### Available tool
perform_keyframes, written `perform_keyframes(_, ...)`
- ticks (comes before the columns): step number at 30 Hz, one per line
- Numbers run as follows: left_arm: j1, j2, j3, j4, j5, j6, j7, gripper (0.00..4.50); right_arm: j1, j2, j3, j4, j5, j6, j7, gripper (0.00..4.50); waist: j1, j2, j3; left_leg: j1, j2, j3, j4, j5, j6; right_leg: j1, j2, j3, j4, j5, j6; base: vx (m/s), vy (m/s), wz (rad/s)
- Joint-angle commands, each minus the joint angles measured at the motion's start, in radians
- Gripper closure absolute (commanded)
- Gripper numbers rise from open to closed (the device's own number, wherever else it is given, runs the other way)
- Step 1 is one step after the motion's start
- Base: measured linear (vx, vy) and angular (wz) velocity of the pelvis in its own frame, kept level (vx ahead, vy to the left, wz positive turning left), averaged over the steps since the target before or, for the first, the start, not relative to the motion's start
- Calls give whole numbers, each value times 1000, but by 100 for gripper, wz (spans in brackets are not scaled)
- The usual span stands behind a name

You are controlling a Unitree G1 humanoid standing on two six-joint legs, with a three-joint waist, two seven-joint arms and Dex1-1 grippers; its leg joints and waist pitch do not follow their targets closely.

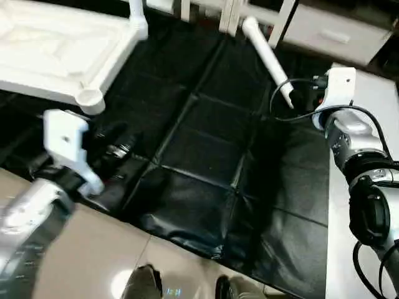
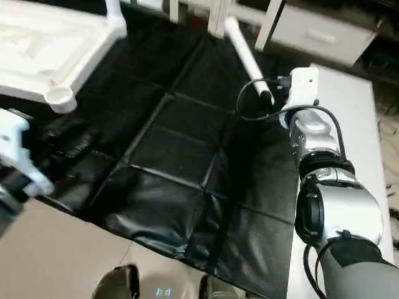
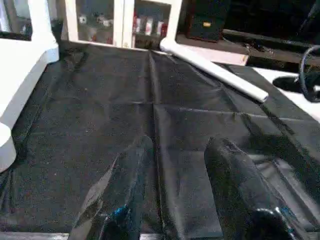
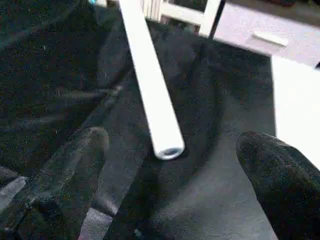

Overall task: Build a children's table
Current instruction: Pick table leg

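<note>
I see tabletop [image 1: 56, 50] cut off upper left, ribbed white plastic. Smooth hollow leg [image 4: 150, 85] on creased black mat [image 1: 206, 156]. Left gripper [image 3: 180, 190] half spread, empty; right gripper [image 4: 172, 175] spread wide.

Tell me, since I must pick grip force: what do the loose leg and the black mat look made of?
Loose leg: apparently smooth white plastic tube; its open end shows a hollow, thin wall. Black mat: probably thin vinyl or coated fabric; it shines, wrinkles and keeps fold creases.

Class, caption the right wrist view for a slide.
Open right gripper facing a white leg lying on black sheet.
</note>
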Motion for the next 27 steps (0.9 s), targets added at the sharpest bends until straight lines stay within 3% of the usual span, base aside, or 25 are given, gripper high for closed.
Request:
perform_keyframes(1,-24,27,50,-66,-92,75,24,245,-17,0,-18,19,5,-20,-8,3,7,14,-53,37,4,4,-63,-11,30,47,-16,10,-44,280,-264,0,0,0)
perform_keyframes(2,-54,47,82,-81,-140,122,42,245,-24,0,-21,23,1,-22,-20,3,12,21,-42,35,4,0,-66,-15,24,45,-20,10,-43,269,-264,0,0,0)
perform_keyframes(3,-70,55,96,-84,-160,145,51,245,-27,1,-23,24,1,-22,-26,3,12,19,-39,39,3,3,-64,-7,20,44,-18,12,-43,277,-270,0,0,0)
perform_keyframes(4,-83,69,112,-88,-184,165,59,245,-32,0,-25,26,2,-24,-34,3,16,19,-27,35,2,1,-65,2,19,45,-17,12,-44,278,-269,0,0,0)
perform_keyframes(5,-90,77,121,-91,-200,177,63,245,-35,-1,-27,26,2,-25,-40,3,16,18,-26,35,2,1,-65,9,18,48,-18,13,-43,283,-268,0,0,0)
perform_keyframes(6,-93,95,139,-99,-234,195,71,245,-40,-3,-26,28,-1,-27,-49,3,21,24,-17,33,1,-2,-66,15,18,46,-20,12,-42,287,-267,0,0,0)
perform_keyframes(8,-90,140,181,-115,-314,226,91,245,-51,-7,-16,30,-21,-35,-74,3,23,24,-17,31,-4,-3,-56,110,16,49,-12,12,-29,398,-264,0,0,0)
perform_keyframes(9,-87,149,189,-118,-333,231,98,245,-53,-8,-15,31,-24,-37,-80,3,26,32,-6,26,-7,-5,-55,131,6,44,-7,8,-29,439,-265,0,0,0)
perform_keyframes(12,-67,198,230,-135,-390,262,106,245,-70,-12,-14,32,-38,-51,-124,3,30,32,1,22,-11,-7,-52,155,-18,50,-4,9,-25,492,-252,0,0,0)
perform_keyframes(13,-60,223,263,-140,-454,283,129,245,-81,-18,-10,34,-52,-56,-145,3,36,36,2,20,-15,-9,-44,229,-35,46,8,5,-15,600,-244,0,0,0)
perform_keyframes(16,-55,266,324,-146,-549,324,175,245,-101,-22,-32,36,-42,-61,-158,3,45,36,20,16,-11,-11,-52,160,-84,45,3,7,-24,546,-224,0,0,0)
perform_keyframes(20,-43,316,372,-139,-654,340,235,245,-119,-17,-49,39,-31,-53,-149,3,60,32,33,14,-12,-15,-61,92,-126,52,-3,10,-33,468,-183,0,0,0)
perform_keyframes(21,-18,359,391,-135,-732,320,281,245,-124,-16,-45,42,-41,-41,-158,3,63,33,36,13,-11,-16,-62,84,-138,50,-3,11,-33,452,-171,0,0,0)
perform_keyframes(27,21,431,404,-137,-891,265,373,245,-125,-20,-90,47,-17,6,-179,3,76,30,41,14,-15,-21,-62,116,-197,51,4,7,-33,482,-115,0,0,0)
